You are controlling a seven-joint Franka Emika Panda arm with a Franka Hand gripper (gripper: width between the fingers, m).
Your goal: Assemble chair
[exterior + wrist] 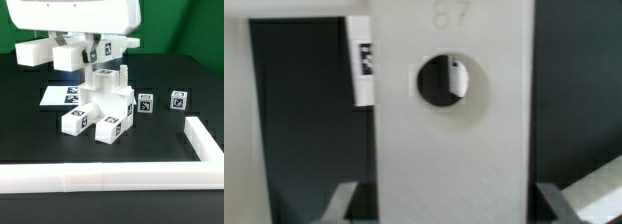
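The gripper (97, 62) is clamping a glossy white plastic chair piece (446, 110) at upper centre; it should be lowering squarely onto the half-built chair (103, 105).

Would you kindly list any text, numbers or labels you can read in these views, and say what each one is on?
"87", faint raised digits, uncertain: on the white chair part in the wrist view.
Black-and-white square tags on the chair pieces: patterns only, no words.
Tags on the marker board: too small to read.
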